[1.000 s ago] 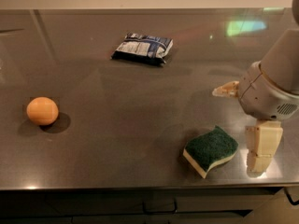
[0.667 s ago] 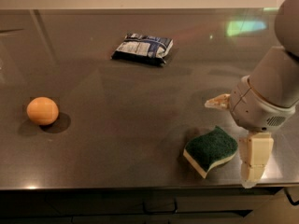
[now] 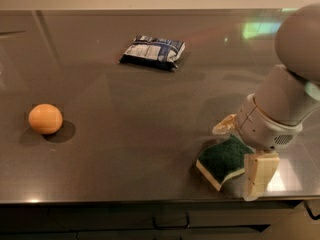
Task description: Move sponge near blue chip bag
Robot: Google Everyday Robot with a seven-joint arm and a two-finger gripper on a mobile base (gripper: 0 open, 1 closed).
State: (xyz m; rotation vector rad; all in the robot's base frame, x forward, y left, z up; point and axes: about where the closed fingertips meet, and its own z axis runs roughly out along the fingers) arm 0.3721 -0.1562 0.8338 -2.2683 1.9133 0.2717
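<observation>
Hand (image 3: 240,159) spread wide, straddling the sponge (image 3: 220,162) near the desk's (image 3: 125,139) front edge; an off-centre squeeze could push it off.

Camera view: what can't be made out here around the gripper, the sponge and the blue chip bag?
- Sponge: its right end is hidden behind the gripper, which hangs open over it at the front right of the table.
- Whether either finger touches the sponge: cannot tell from this angle.
- Blue chip bag: its print is too small to read.
- Arm: cut off by the right edge.
</observation>
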